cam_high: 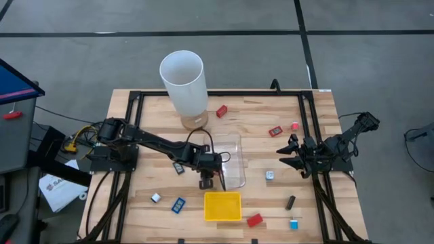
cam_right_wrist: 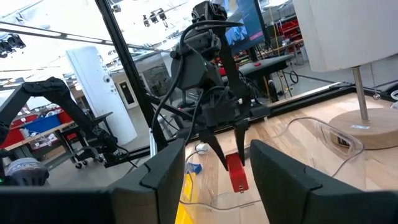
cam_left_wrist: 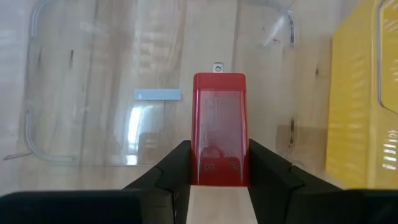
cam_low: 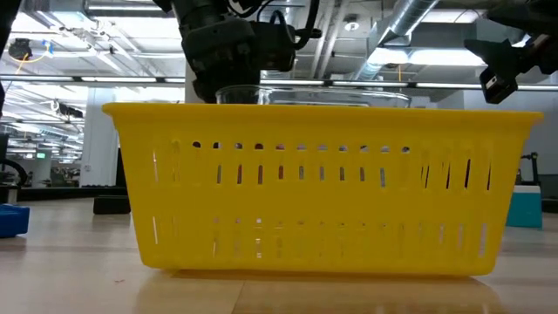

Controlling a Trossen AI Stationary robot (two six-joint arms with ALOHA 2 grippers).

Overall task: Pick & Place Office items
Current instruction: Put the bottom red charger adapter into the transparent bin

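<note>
The left gripper (cam_left_wrist: 217,177) pinches a red office item (cam_left_wrist: 219,127) (a blocky piece with a small metal end) just beside the yellow tray (cam_high: 222,206), over the clear bin (cam_high: 234,163). The right gripper (cam_high: 286,154) waits part-open and empty, well away from the tray.

Both arms are dark, near-black machines built from slim tubular links joined by chunkier, rounded joint housings. The left arm (cam_high: 152,142) has black cables looping loosely above its wrist, and a bundle of yellow and red wires shows beside its base. Its fingers (cam_left_wrist: 171,171) are matte black, wedge-shaped, with flat, angled inner faces and blunt tips. The right arm (cam_high: 332,148) has the same dark finish, with angular black brackets and a boxy block at its far end. Its own fingers (cam_right_wrist: 168,168) are broad, smooth black slabs with bevelled edges.
</note>
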